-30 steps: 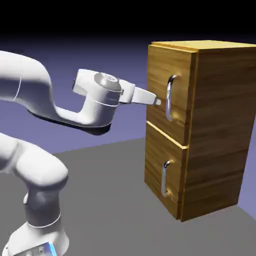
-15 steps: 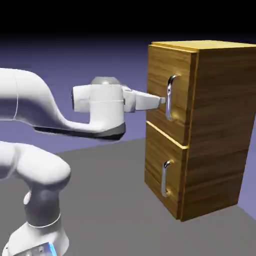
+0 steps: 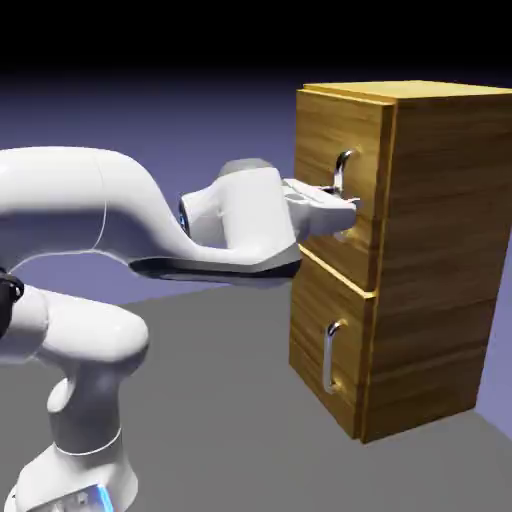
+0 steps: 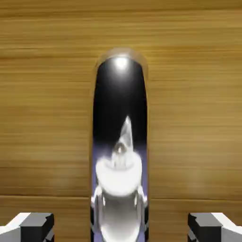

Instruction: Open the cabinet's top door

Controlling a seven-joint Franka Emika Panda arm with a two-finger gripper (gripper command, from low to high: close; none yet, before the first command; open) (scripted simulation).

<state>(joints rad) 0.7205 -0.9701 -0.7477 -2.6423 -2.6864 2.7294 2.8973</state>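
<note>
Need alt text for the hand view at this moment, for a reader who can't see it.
A vertical silver handle fills the middle of the hand view, mirror-bright and reflecting the white robot, against the wood grain of the top door. The gripper shows only as two grey fingertips at the bottom corners, one on each side of the handle.

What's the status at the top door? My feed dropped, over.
Gripper open, fingertips either side of the handle, not clamped. Top door shut. Nothing in the way.
</note>
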